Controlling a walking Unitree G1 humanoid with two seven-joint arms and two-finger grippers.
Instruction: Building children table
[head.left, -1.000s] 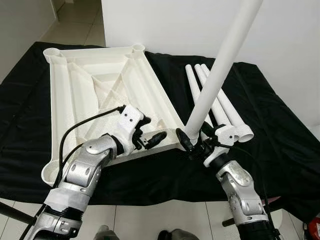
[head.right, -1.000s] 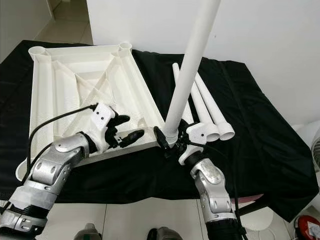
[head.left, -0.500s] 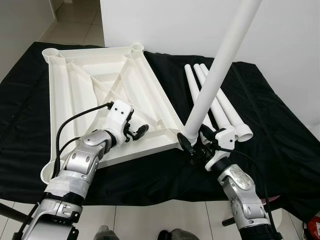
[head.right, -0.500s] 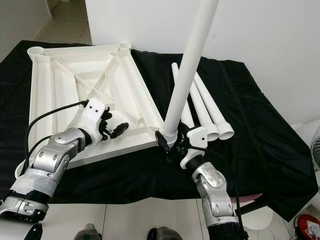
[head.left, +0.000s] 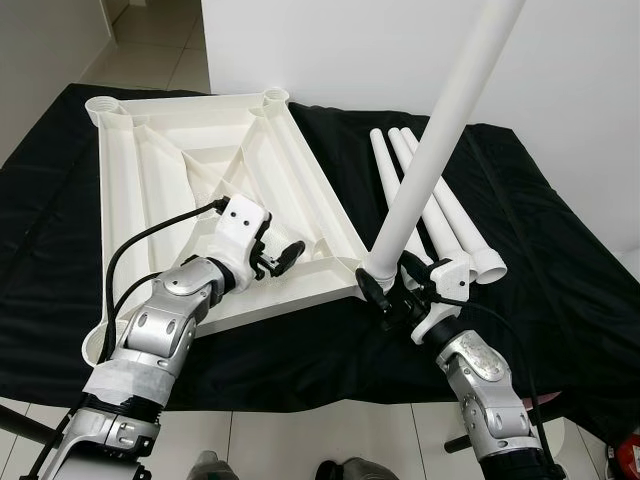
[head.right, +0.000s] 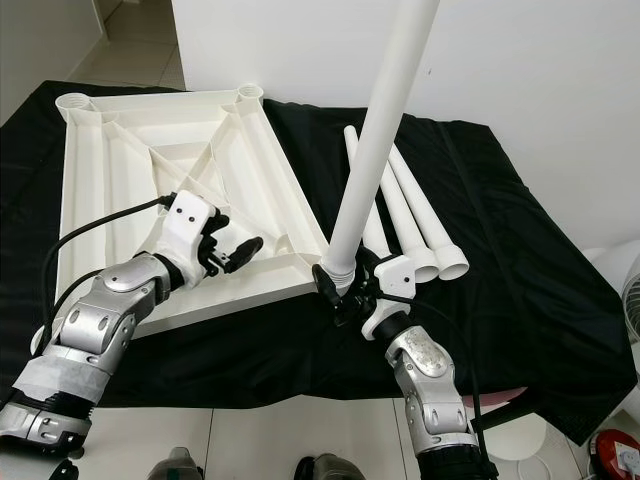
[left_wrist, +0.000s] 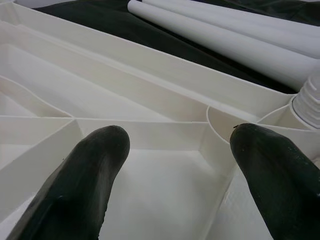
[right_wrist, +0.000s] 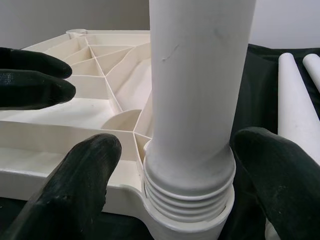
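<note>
Upside down on a black cloth (head.left: 560, 270), a white tabletop (head.left: 150, 190) is laid with its ribbed underside facing up. At the tabletop's near corner on the robot's right side, a white leg (head.left: 440, 140) is stood in the corner socket, its threaded end entered in the socket ring and its length slanted up and away from the tabletop. The right gripper (head.right: 348, 284) is placed around the base of this leg, just above the socket; its two black fingers (right_wrist: 75, 185) are spread apart, one on either side of the leg, and whether they touch it cannot be told. Three spare legs (head.left: 440, 215) are laid side by side on the cloth beside the tabletop's right edge, behind the standing leg. The left gripper (head.left: 283, 258) is held over the tabletop's near edge, a little way from the socket corner, with its fingers (left_wrist: 85, 175) parted above a ribbed pocket and nothing gripped between them. Its fingertips are pointed toward the standing leg, well short of it.
</note>
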